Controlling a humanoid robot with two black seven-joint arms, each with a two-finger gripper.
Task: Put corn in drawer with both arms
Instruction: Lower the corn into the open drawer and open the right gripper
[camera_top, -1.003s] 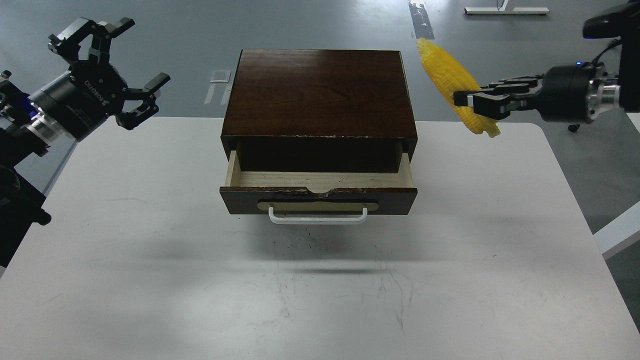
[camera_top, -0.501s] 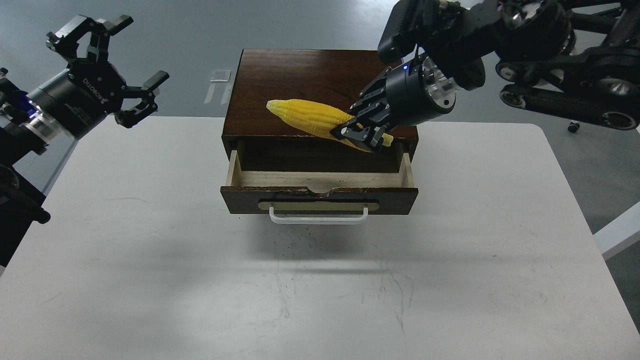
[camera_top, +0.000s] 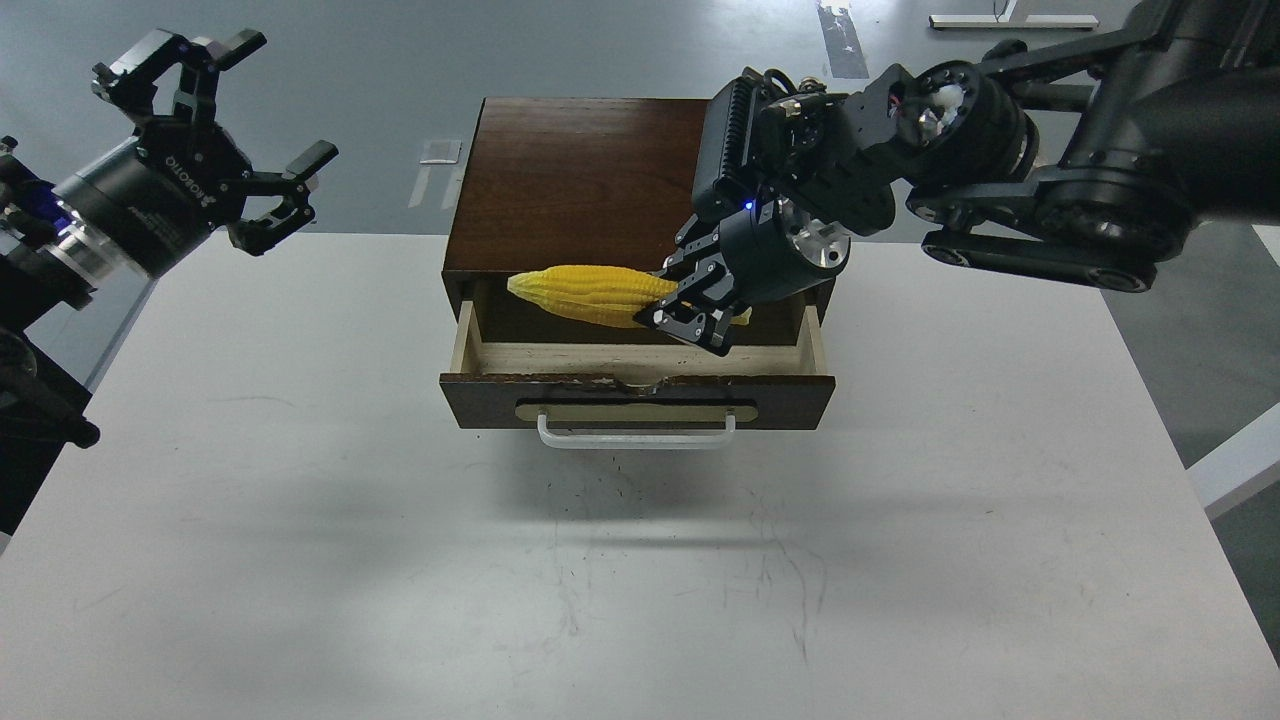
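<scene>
At the far left the left gripper (camera_top: 235, 130) hangs in the air beyond the table's left edge, well apart from everything else. Its black fingers (camera_top: 300, 165) are spread wide and hold nothing. White lettering on its body reads "ROBOTIQ", seen at a slant. A silver ring sits behind it on the wrist.

The white table (camera_top: 300, 480) carries faint scuffs and dark specks in front of the cabinet (camera_top: 590, 170), a dark brown wooden box with a glossy top, standing at the table's far middle. Its 1 drawer (camera_top: 640, 385) is pulled out toward the camera. The drawer's front is dark brown with chipped paint along the upper edge, and the inside is pale wood. A tan backplate bears the white bar handle (camera_top: 636, 436).

The corn (camera_top: 585, 292) is bright yellow plastic with rows of moulded kernels, tapering to a blunt point at its left end. It lies nearly level, tip to the left, in the air over the back of the open drawer and in front of the cabinet's dark opening. I cannot tell whether it touches the drawer.

The right gripper (camera_top: 690, 310) is clamped on the corn's wide right end, fingers closed around it, so the cob sticks out to the gripper's left. A bit of yellow shows past the fingers on the right. The right arm (camera_top: 1050, 190) reaches in from the upper right above the cabinet's right side.
</scene>
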